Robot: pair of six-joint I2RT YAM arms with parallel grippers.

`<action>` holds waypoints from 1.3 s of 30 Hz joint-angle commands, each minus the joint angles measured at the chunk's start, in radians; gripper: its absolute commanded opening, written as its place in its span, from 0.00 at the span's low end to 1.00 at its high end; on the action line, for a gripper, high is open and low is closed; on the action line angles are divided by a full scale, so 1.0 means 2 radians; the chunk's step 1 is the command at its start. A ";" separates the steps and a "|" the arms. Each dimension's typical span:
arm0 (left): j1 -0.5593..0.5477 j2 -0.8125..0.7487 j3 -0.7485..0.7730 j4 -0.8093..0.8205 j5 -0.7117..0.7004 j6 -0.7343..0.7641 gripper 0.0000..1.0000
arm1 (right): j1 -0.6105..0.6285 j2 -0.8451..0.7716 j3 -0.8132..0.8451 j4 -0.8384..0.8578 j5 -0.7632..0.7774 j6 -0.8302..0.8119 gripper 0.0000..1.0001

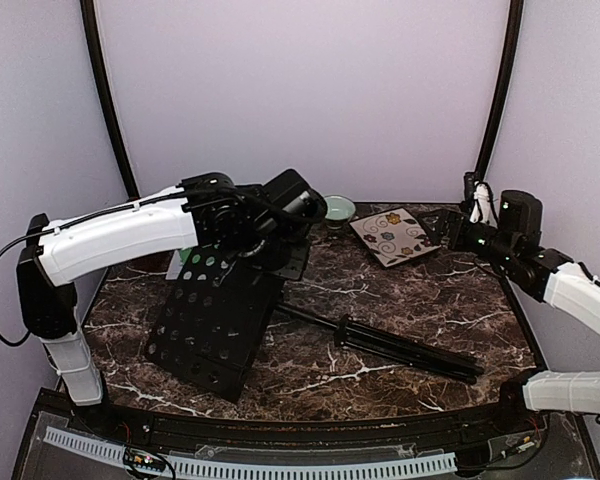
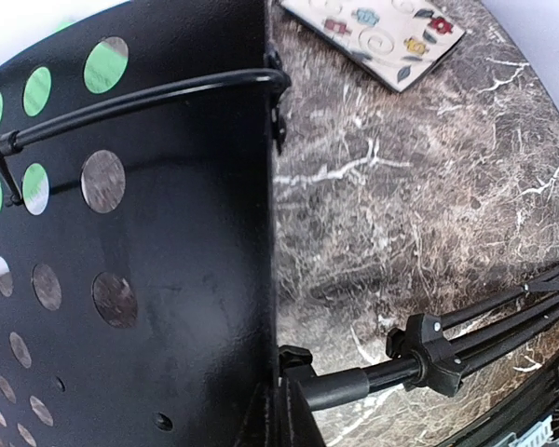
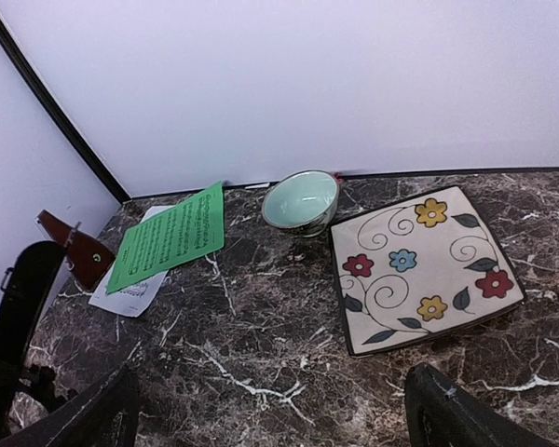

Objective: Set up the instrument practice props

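Note:
The black perforated music stand lies on the marble table, its desk [image 1: 215,320] tilted up at the far end and its folded tripod pole [image 1: 400,347] pointing right. My left gripper [image 1: 275,250] is shut on the desk's edge [image 2: 265,279]; its fingers [image 2: 293,419] show dark at the bottom of the left wrist view, beside the pole [image 2: 447,349]. The green sheet [image 3: 172,233] lies partly over the white sheet [image 3: 130,291] at the back left, with the red-brown metronome [image 3: 74,250] next to them. My right gripper [image 3: 279,419] is open and empty above the table's back right [image 1: 452,232].
A pale green bowl [image 3: 301,198] and a cream flowered tile [image 3: 424,265] sit at the back, also visible in the top view as the bowl [image 1: 338,210] and the tile [image 1: 395,236]. Walls close in behind and on both sides.

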 commanded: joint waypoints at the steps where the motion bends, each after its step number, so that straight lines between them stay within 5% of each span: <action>1: -0.001 -0.023 0.082 -0.030 -0.086 0.091 0.00 | 0.003 -0.021 -0.004 0.022 0.034 0.008 1.00; 6: -0.013 -0.032 0.124 -0.012 -0.138 0.214 0.00 | 0.002 -0.057 -0.023 0.056 0.070 0.015 1.00; 13: -0.034 -0.083 0.092 0.123 -0.223 0.433 0.00 | 0.002 -0.115 -0.053 0.122 0.099 -0.004 1.00; 23: -0.038 -0.241 -0.079 0.459 -0.103 0.690 0.00 | 0.003 -0.033 0.071 -0.004 0.029 -0.003 1.00; 33: -0.038 -0.254 -0.065 0.494 -0.028 0.828 0.00 | 0.004 0.023 0.139 -0.056 0.017 0.047 1.00; 39: -0.038 -0.248 -0.041 0.490 0.039 0.854 0.00 | 0.010 -0.017 0.135 0.037 -0.105 0.112 0.96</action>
